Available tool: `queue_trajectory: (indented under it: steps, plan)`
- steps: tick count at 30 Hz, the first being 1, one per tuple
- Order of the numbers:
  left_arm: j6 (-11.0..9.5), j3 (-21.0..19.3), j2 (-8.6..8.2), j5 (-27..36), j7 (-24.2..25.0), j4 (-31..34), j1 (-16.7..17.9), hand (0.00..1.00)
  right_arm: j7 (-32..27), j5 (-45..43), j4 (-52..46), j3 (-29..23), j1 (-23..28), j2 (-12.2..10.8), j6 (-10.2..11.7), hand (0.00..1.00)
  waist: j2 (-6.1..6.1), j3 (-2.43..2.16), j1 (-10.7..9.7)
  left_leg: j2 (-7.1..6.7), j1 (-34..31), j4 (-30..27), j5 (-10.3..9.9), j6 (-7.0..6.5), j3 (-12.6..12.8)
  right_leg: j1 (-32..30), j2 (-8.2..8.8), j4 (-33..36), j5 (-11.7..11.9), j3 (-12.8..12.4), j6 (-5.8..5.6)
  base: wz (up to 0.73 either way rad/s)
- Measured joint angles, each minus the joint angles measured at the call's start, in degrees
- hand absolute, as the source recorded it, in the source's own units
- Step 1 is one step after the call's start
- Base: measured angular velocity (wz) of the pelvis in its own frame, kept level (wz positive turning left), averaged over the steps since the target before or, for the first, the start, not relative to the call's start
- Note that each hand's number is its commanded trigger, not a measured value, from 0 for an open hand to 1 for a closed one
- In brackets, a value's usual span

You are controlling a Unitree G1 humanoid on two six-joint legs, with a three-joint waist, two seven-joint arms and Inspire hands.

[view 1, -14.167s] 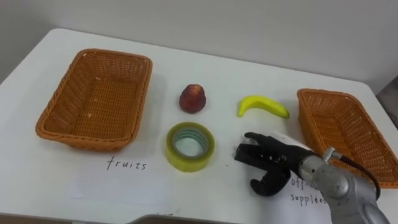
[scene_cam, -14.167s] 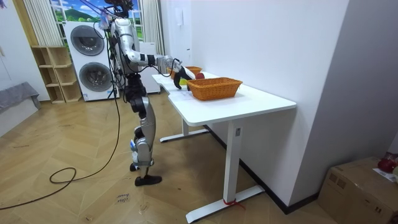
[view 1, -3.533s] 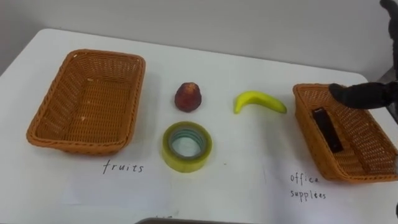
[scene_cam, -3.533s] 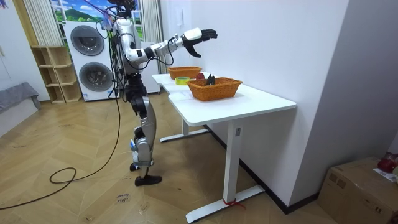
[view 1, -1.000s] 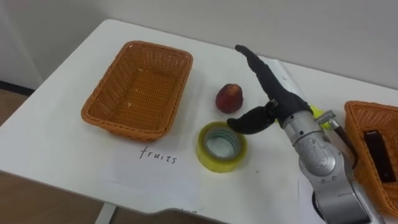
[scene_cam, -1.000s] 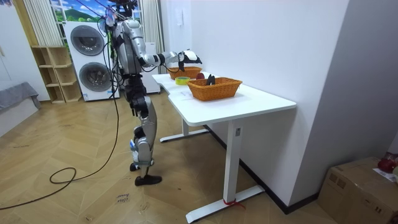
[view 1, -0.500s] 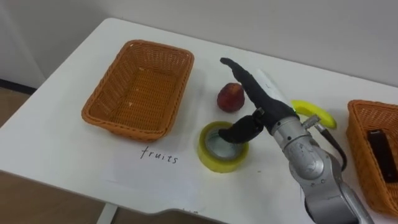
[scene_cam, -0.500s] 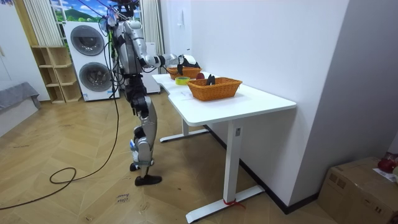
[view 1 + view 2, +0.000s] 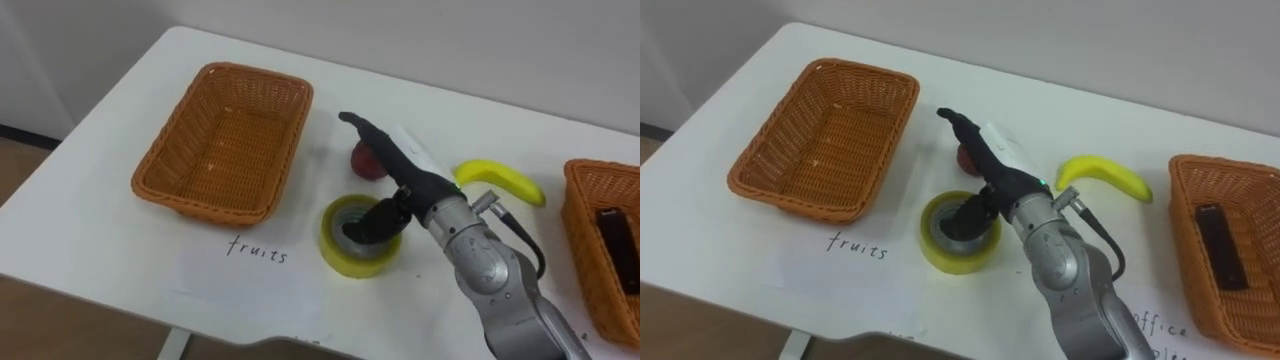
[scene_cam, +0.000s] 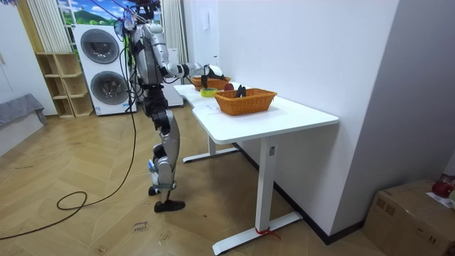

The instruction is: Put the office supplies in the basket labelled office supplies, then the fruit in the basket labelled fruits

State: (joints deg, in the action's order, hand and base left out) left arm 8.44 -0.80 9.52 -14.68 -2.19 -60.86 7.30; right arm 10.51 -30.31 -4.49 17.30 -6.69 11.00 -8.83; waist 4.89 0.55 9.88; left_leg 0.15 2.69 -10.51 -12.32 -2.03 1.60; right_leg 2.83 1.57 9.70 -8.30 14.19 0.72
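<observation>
Our right hand [image 9: 418, 188] has its fingers [image 9: 375, 140] straight and spread well away from the thumb, which dips into the hole of the tape roll [image 9: 348, 262]; the fingers pass over the red fruit [image 9: 360, 162] and nothing is gripped yet. We judge this the pick-up of the tape: next the fingers must curl onto the roll's outer wall, then carry it across the tabletop [image 9: 90, 240], past the banana [image 9: 500, 180], to the right-hand basket [image 9: 578, 230]

Yellow tape roll [image 9: 345, 262] flat, hole up; red fruit [image 9: 362, 165] and banana [image 9: 500, 181] just beyond.
</observation>
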Motion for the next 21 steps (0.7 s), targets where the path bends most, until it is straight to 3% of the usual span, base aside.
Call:
queue_trajectory:
  steps: [21]
  plan:
    - [-0.3,0.0,0.18,0.5,-0.1,0.3,-0.1,0.0,2.2,0.8,0.0,0.0,1.8,0.0,0.0,0.0,0.27,-0.25,0.0,0.01,0.0,-0.1,0.0,0.0,0.1,0.0,-0.05,0.0,0.0,-0.1,0.0,0.0]
